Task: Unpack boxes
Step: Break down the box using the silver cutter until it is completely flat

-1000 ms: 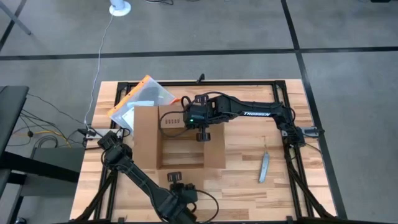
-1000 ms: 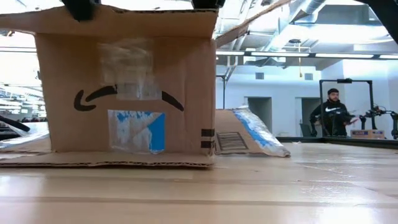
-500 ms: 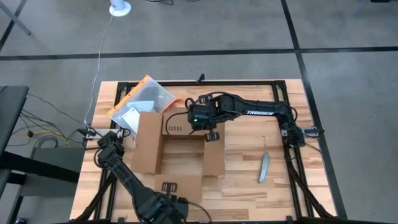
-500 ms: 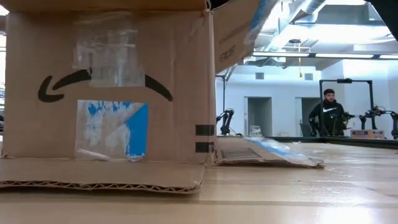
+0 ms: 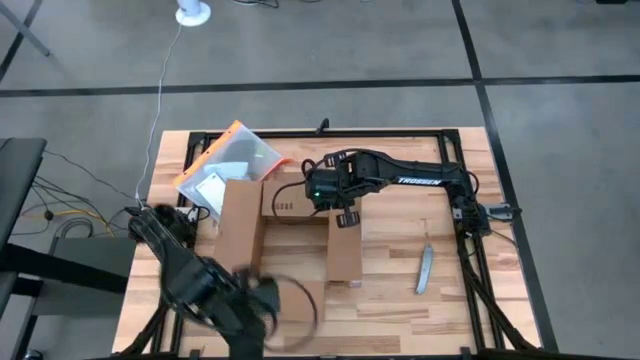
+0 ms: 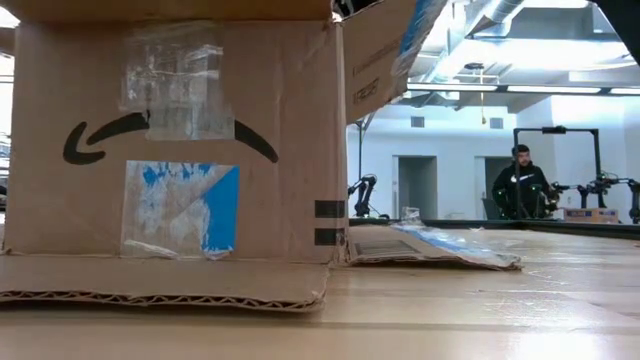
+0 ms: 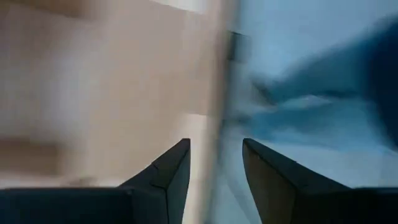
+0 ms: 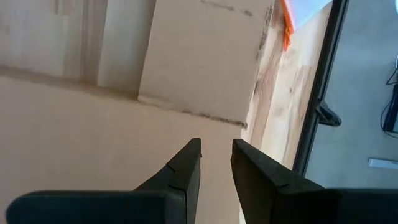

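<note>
The brown cardboard box (image 5: 290,240) stands open in the middle of the table, its smile-printed near wall (image 6: 170,150) filling the low view. Its near flap (image 5: 295,297) lies flat on the wood. My right gripper (image 5: 346,218) is at the far end of the box's right flap (image 5: 345,255), slightly open over it. The flap stands raised in the low view (image 6: 385,50). My left gripper (image 5: 270,300) shows only as a blur by the near flap. In its wrist view it is open (image 7: 216,149) with nothing between the fingers. My right gripper is over the box's right flap at its far end, cardboard (image 8: 214,132) showing in the narrow gap between its two fingers. It comes from above, from the table's right. The flap is raised off the table while the box rests on its bottom.
An orange-edged clear pouch (image 5: 230,160) lies at the far left, touching the box's far left corner. A grey tool (image 5: 424,268) lies on the right. A person (image 6: 520,185) stands far back in the room.
The box has slid toward the table's near edge and turned slightly. The right flap has come up higher. My left arm has swung fast toward the table's left. My right gripper has drifted a little toward the right.
</note>
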